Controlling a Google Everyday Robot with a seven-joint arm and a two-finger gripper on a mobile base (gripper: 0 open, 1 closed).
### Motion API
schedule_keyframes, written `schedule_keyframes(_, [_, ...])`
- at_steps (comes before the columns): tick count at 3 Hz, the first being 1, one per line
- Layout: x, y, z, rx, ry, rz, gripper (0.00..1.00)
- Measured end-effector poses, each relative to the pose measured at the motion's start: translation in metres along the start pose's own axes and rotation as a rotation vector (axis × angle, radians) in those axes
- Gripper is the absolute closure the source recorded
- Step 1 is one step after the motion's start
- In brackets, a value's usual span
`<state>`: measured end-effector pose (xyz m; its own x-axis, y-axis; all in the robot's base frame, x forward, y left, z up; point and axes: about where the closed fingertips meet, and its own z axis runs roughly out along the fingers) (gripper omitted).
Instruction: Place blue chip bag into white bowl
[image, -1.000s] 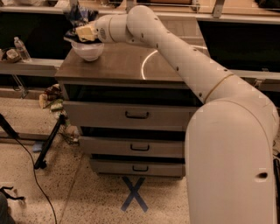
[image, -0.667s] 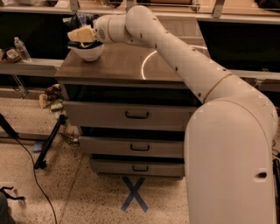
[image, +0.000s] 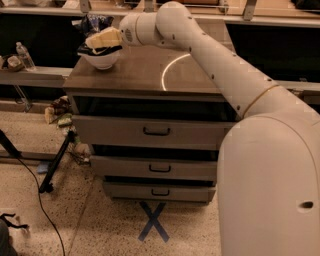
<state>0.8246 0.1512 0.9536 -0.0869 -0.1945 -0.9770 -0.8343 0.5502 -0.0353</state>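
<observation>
Crinkly foil blue chip bag (image: 95, 23) shows just behind the gripper (image: 101, 41), which hovers above the smooth round white bowl (image: 102, 61); its grip cannot be told.

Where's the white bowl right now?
The white bowl sits upper left in the camera view, on the far left corner of the drawer cabinet, directly under the claw.

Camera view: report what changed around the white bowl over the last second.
Hardly anything: the gripper shifted slightly sideways but still hovers over the round white bowl on the grey drawer cabinet. The dark blue foil chip bag stays beneath it at the bowl's rim. Release unclear.
</observation>
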Motion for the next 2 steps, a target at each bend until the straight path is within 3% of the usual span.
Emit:
schedule_keyframes(1, [-0.0012,-0.049,-0.0558,0.12,0.032,-0.047,0.0])
schedule_keyframes(2, [0.0002,-0.0567,-0.0637,0.138,0.039,-0.054,0.0])
